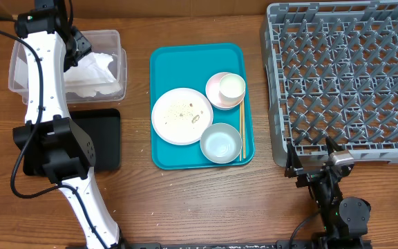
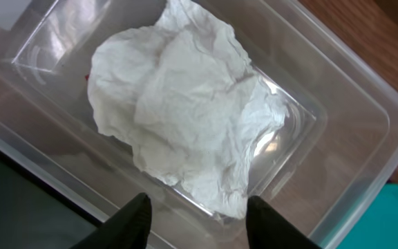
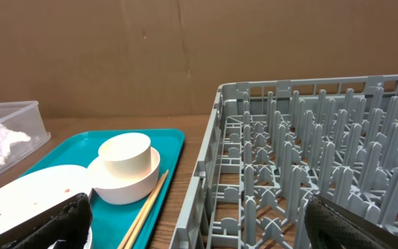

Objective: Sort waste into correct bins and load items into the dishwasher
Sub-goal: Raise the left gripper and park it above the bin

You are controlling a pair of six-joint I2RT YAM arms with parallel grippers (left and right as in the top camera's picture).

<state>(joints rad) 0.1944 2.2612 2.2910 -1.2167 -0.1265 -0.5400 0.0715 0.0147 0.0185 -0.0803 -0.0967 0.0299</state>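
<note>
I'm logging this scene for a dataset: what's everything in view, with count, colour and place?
napkin: 1, white, crumpled in the clear tub
clear tub: 1, transparent, table's left
black tray: 1, black, beside the tub
teal tray: 1, teal, centre
plate: 1, white, on teal tray
food scraps: several, pale, on plate
pink bowl: 1, pale pink, on teal tray
cup: 1, white, in pink bowl
blue-white bowl: 1, on teal tray
chopsticks: 2, light wood, teal tray's right edge
dish rack: 1, grey, right
table: 1, brown wood
left gripper: black, open above napkin
right gripper: black, open, by rack
</note>
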